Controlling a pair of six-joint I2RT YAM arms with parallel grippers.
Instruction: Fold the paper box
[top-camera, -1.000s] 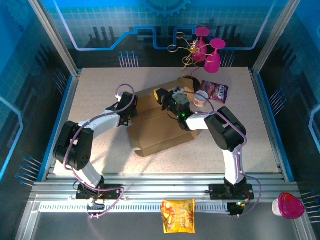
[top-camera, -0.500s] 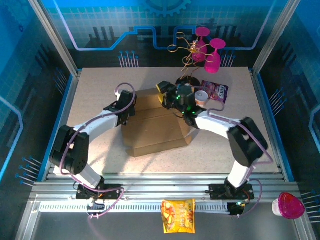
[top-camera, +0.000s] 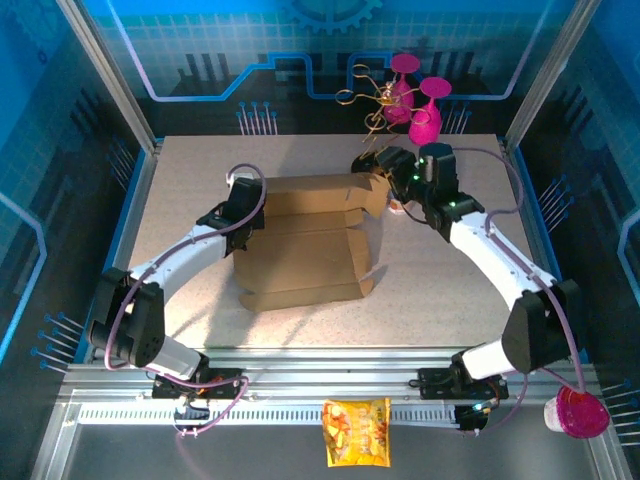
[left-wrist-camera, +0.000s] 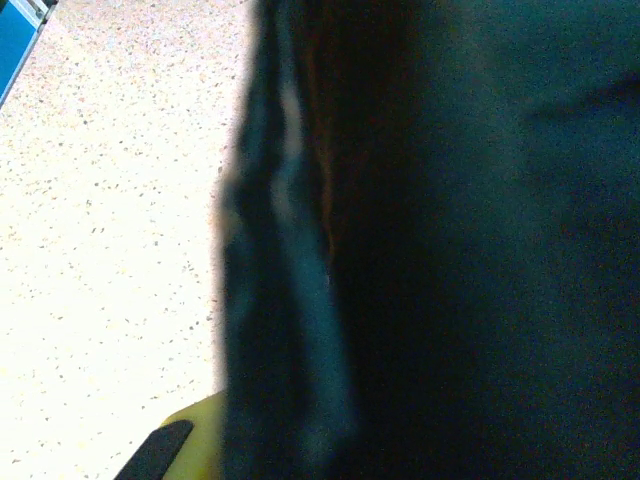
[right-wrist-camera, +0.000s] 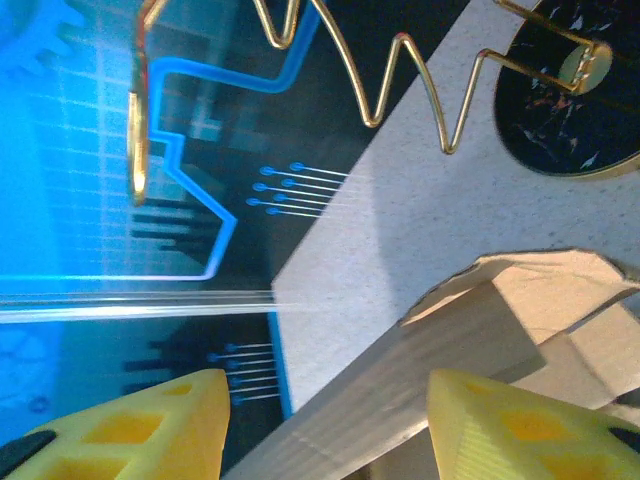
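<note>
Brown paper box (top-camera: 300, 262), creased (plain cardboard)

The right gripper (top-camera: 373, 168) has swung to the far-right corner of the paper box (top-camera: 300, 255)

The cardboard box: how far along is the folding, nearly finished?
Done: the paper box stands as a raised carton, not a flat sheet. In hand: the left gripper sits at its far left corner, and the right gripper, fingers apart, hovers above the far right corner. Left: the end flap there juts out loose, so closing looks unfinished.
</note>
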